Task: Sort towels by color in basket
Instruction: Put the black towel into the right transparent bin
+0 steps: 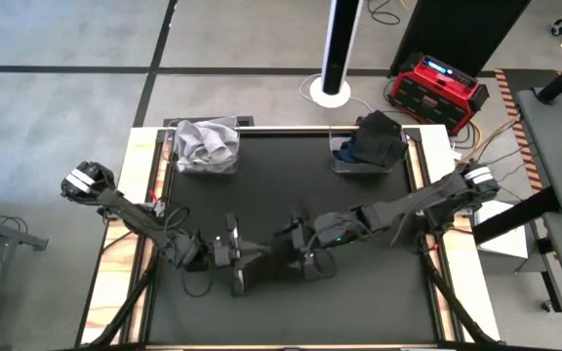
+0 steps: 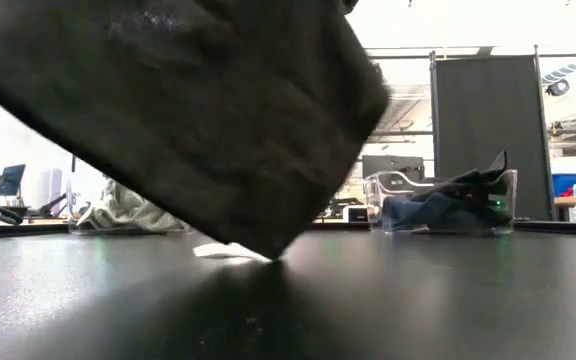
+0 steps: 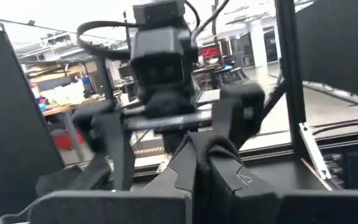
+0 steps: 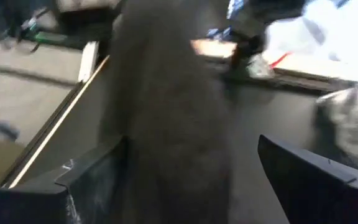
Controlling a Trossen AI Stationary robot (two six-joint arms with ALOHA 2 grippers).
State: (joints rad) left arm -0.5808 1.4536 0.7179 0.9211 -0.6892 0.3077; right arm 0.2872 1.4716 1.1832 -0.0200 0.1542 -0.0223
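My left end effector (image 3: 204, 163) pinches the soft black cloth towel (image 2: 183, 110) above the black table (image 1: 281, 312); my right end effector (image 4: 191, 168) stands open beside that towel.

black towel (image 2: 178, 110), black table (image 1: 281, 156)

Beyond my table's far edge I see a red box (image 1: 437, 86) on the floor off the far right corner, a white pole base (image 1: 335, 93) beside it.
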